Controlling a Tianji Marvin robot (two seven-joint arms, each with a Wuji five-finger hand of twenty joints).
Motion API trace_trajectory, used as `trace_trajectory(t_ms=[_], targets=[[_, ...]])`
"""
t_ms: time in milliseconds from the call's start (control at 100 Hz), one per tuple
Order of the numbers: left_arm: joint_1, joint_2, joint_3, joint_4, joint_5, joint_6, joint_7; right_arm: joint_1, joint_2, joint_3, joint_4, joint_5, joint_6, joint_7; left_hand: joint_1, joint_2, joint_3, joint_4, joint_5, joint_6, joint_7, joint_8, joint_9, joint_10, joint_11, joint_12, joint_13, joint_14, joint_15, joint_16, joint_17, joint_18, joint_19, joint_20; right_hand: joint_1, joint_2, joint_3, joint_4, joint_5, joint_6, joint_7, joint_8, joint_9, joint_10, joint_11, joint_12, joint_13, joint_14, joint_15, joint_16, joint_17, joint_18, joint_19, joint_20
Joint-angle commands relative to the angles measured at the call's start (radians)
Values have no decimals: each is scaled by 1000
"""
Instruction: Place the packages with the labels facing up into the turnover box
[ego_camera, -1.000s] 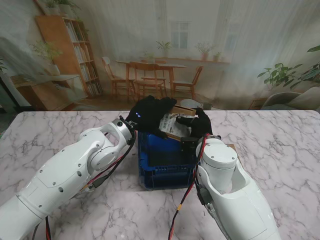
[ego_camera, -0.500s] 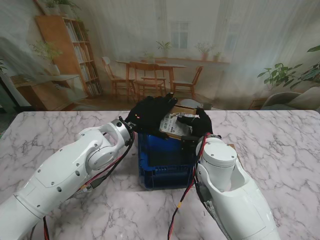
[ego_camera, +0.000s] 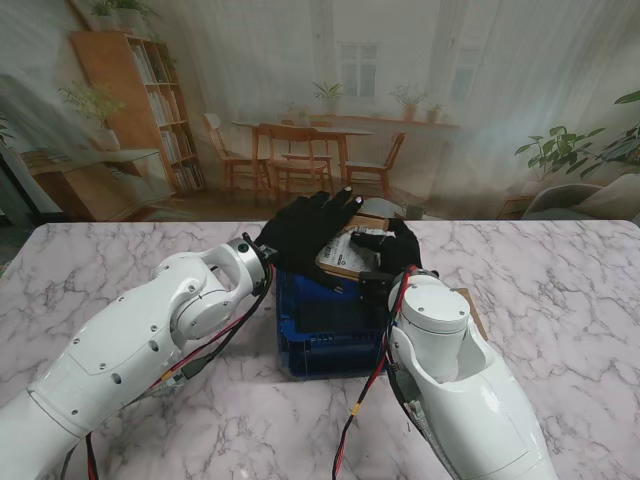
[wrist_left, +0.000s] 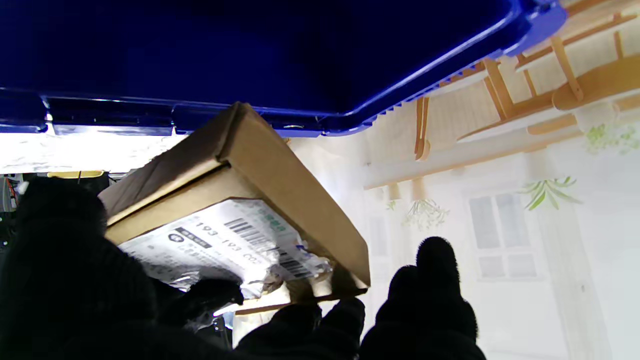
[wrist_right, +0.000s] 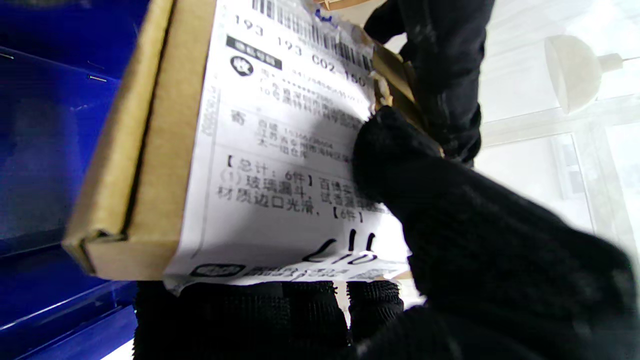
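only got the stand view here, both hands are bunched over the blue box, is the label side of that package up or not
Observer: The label faces the right wrist camera, printed side out, and the package sits tilted, not flat.
Operator: is the right hand really gripping it
Observer: Yes, the right hand has one finger pressed on the label and others wrapped under the box edge.
Operator: and the left
Observer: The left hand has its fingers over the package's far corner, with two fingertips free in the air.
Operator: is it inside the box yet
Observer: Not yet; the left wrist view shows it apart from the turnover box rim.
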Motion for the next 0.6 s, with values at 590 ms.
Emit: trace_trajectory(t_ms=[590], targets=[[-53, -21, 90, 80, 8, 37, 108, 3, 1, -6, -11, 16, -2, 33, 472, -1, 113, 158, 19, -36, 240, 622, 211, -166, 408, 548, 287, -239, 208, 513, 119, -231, 267, 212, 137, 140, 196, 69, 49, -161, 105, 23, -4, -16, 39, 1, 172, -221, 759, 80, 58, -19, 98, 44]])
